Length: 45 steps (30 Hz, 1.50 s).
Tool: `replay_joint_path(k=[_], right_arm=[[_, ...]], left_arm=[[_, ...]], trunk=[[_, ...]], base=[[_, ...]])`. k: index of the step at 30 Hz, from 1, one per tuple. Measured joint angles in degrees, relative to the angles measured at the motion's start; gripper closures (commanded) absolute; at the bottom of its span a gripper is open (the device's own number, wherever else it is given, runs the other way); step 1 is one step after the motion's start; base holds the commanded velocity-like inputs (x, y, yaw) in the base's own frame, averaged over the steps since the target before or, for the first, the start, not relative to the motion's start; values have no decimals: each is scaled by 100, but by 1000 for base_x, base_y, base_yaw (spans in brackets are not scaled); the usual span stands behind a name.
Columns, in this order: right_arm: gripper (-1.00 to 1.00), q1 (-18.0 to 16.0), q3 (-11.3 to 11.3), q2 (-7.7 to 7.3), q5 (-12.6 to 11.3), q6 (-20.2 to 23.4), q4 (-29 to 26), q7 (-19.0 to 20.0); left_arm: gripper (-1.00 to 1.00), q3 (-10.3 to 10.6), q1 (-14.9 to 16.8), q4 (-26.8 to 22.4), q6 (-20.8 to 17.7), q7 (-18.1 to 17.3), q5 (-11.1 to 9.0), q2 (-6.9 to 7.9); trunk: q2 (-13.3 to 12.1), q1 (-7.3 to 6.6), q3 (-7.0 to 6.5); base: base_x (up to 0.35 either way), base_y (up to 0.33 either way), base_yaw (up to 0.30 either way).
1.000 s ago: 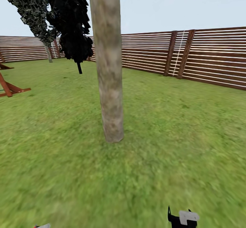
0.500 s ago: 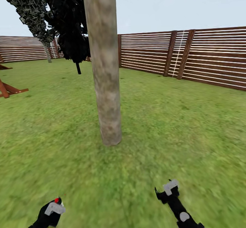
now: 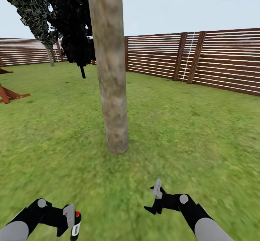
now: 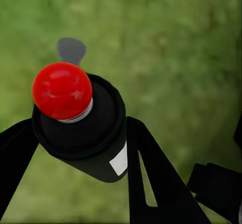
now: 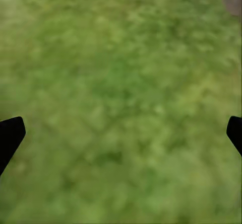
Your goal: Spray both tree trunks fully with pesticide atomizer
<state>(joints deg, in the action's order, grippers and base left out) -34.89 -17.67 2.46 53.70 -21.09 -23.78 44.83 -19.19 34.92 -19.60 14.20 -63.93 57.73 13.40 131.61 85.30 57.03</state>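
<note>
Left gripper (image 3: 72,217): pressed onto the pesticide atomizer (image 3: 76,226), seen low at the left of the head view; the black fingers (image 4: 151,183) are seen on either side of the bottle in the left wrist view.
Pesticide atomizer: a small dark bottle (image 4: 88,133) with a red rounded cap (image 4: 62,90) and a white label patch; held off the grass, tilted, cap uppermost in the head view.
Right gripper (image 3: 153,197): spread wide, nothing between the fingers; in the right wrist view the two dark fingertips (image 5: 10,136) are recorded at opposite edges with grass between them.
Right arm: black links with a grey joint disc (image 3: 183,198), entering from the lower right of the head view.
Floor (image 3: 202,140): blurred green grass lawn, under both grippers.
Tree trunk (image 3: 110,71): thick, mottled grey-brown column, upright, base set in the grass ahead of the grippers and between them; well apart from both.
Second tree (image 3: 36,13): observed further back at the left, thin trunk and dark blocky foliage.
Dark foliage mass (image 3: 74,24): hanging just left of the near trunk.
Fence (image 3: 216,58): brown horizontal slats, running along the back and right of the lawn.
Wooden frame (image 3: 9,94): reddish-brown, at the left edge on the grass.
</note>
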Motion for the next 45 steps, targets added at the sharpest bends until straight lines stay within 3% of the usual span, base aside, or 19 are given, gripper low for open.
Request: replay_joint_path(k=[3, 6, 7, 12, 14, 15, 17, 19, 25, 30, 35, 45], right_arm=[[-100, 0, 0, 144, 0, 0, -7, 13], [-100, 0, 7, 277, 6, -1, 20, 24], [100, 0, 8, 320, 9, -1, 25, 25], [100, 0, 9, 479, 11, 3, 31, 26], [100, 0, 11, 544, 13, 2, 31, 26], [100, 0, 68, 584, 15, 5, 31, 27], [100, 0, 522, 631, 9, 6, 31, 24], [100, 0, 808, 687, 2, 7, 31, 19], [100, -1, 922, 754, 0, 9, 23, 17], [100, -1, 923, 754, -1, 9, 30, 17], [100, 0, 930, 754, -6, 7, 139, 26], [100, 0, 976, 754, 0, -9, 494, 26]], left_arm=[[100, 6, 0, 0, -4, -4, 23, -112], [100, 87, 3, 0, -26, -4, 334, -328], [100, 111, 5, 0, -58, -2, 447, -392], [100, 162, 6, 0, -152, -1, 642, -553], [100, 320, 6, 0, -157, 4, 650, -612], [100, 408, 6, 0, -160, 8, 648, -663], [100, 554, 6, 0, -162, 18, 654, -808], [100, 712, 6, 0, -167, 30, 658, -895], [100, 1180, 6, 0, -578, 62, 650, -1102], [100, 1225, 8, -296, -628, 93, 637, -1239], [100, 1232, -1, -641, -1088, 240, 638, -1402], [100, 1234, -32, -643, -1077, 460, 634, -1581]], trunk=[[0, 0, 0], [0, 0, 0], [0, 0, 0], [0, 0, 0], [0, 0, 0], [0, 0, 0], [0, 0, 0], [0, 0, 0], [0, 0, 0], [0, 0, 0], [0, 0, 0], [0, 0, 0]], base=[[0, 0, 0], [0, 0, 0], [0, 0, 0], [0, 0, 0], [0, 0, 0], [0, 0, 0], [0, 0, 0], [0, 0, 0], [0, 0, 0], [0, 0, 0], [0, 0, 0], [0, 0, 0]])
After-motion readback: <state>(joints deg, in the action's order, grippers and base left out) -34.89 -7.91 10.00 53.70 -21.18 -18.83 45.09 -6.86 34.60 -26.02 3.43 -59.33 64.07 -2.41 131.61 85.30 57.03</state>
